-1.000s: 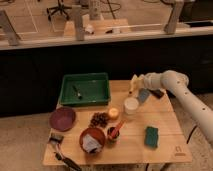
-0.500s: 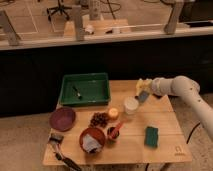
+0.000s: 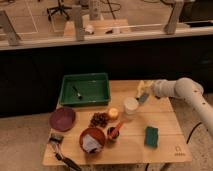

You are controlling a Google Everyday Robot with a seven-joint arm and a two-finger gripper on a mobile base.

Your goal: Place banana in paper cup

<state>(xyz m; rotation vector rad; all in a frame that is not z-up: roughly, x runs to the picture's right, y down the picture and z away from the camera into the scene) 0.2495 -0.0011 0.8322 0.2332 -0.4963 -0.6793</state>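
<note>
The paper cup (image 3: pixel 131 106), small and white, stands upright near the middle right of the wooden table (image 3: pixel 165 150). My gripper (image 3: pixel 145 93) hangs just above and to the right of the cup's rim, reaching in from the right on its white arm. It is shut on the banana (image 3: pixel 141 86), whose pale yellow end sticks out up and to the left of the fingers. Part of the banana is hidden by the gripper.
A green tray (image 3: pixel 85 80) holding a small utensil sits at the back left. In front of the cup are a small round yellow-orange object (image 3: pixel 113 113), a dark cluster (image 3: pixel 100 120), a dark cup with a red item (image 3: pixel 115 131), a terracotta bowl (image 3: pixel 92 140), a purple bowl (image 3: pixel 62 118) and a green sponge (image 3: pixel 151 136).
The gripper with the banana has shifted a little, staying at about the same height. The cup and the other objects have not moved.
</note>
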